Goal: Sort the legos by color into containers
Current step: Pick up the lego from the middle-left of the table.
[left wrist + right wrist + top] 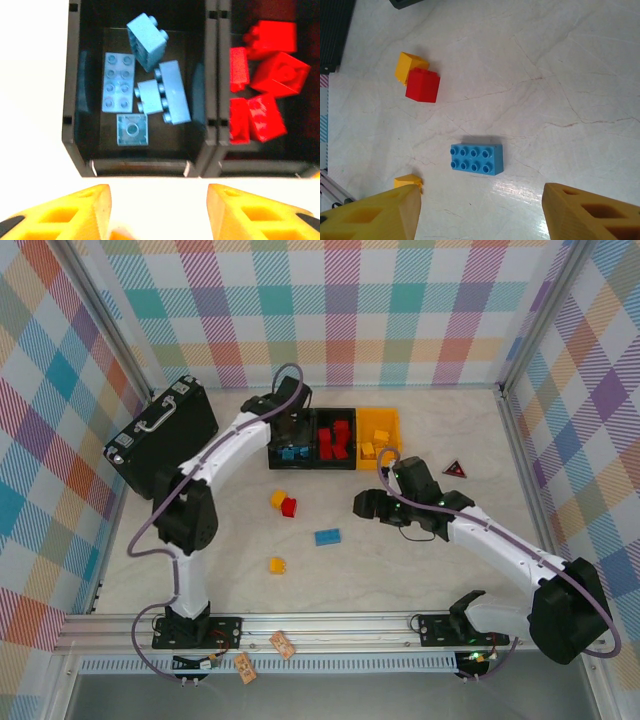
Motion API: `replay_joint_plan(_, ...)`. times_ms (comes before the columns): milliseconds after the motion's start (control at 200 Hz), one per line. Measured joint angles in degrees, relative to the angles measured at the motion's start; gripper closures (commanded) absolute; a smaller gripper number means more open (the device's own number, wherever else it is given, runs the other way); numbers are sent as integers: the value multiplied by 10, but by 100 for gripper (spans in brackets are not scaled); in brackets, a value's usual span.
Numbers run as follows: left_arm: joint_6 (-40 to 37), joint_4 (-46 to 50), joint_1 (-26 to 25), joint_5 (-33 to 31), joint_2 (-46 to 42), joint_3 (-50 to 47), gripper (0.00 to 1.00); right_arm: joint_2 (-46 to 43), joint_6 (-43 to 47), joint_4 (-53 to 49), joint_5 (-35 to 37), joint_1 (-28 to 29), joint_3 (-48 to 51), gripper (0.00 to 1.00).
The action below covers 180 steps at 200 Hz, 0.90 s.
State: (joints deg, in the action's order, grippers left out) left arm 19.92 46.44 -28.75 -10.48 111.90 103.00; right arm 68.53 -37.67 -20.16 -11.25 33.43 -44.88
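Plaid panels in many colours wall in a pale worktop (430, 580). From above, the containers (335, 467) stand in a row toward the far side; the black bin (271, 452) at the left holds blue legos (293, 451), a black bin of red ones (354, 430) sits in the middle, and the yellow-orange bin (392, 418) is at the right. The left arm (232, 445) reaches over the blue end; the right arm (495, 538) points toward four loose bricks well short of the bins.

At the left wrist, the left hand (159, 212) hangs open and empty, its fingers (90, 210) apart before the left bin's near wall; five blue bricks lie inside, one tilted.

At the right wrist, the right hand (480, 215) is spread too, gripping nothing; a long blue brick (477, 159) lies flat ahead of the gap; a red brick (422, 85) and a yellow brick (410, 66) touch farther off; a second yellow brick (409, 181) sits just beside one finger. That neighbour is the likely trouble; a descent could land a finger on it and knock it away. The blue brick's length runs across the gap, so jaws too narrow would ride onto its ends and skid it. The left hand, drawn back low, could clip the wall and shift the row.
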Motion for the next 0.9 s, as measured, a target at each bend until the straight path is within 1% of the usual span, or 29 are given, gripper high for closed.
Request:
replay_joint_plan(130,2,-26,-1,30,-78,-92,47,0,9,-14,8,5,0,34)
replay_joint_plan(285,14,-56,-1,69,-165,-219,45,10,15,-33,27,27,-5,33)
replay_joint_plan(365,24,-66,-1,85,-209,-279,45,22,15,-39,38,42,-9,30)
replay_joint_plan(570,61,-93,-5,120,-312,-397,43,57,14,-46,63,78,-15,30)
replay_joint_plan(665,79,-107,-24,131,-341,-439,42,61,10,-45,63,83,-15,30)
replay_joint_plan(770,93,-126,-61,141,-347,-472,39,61,4,-41,63,86,-15,29)
replay_joint_plan(900,114,-139,-103,149,-344,-494,32,53,-9,-42,77,85,-8,26)
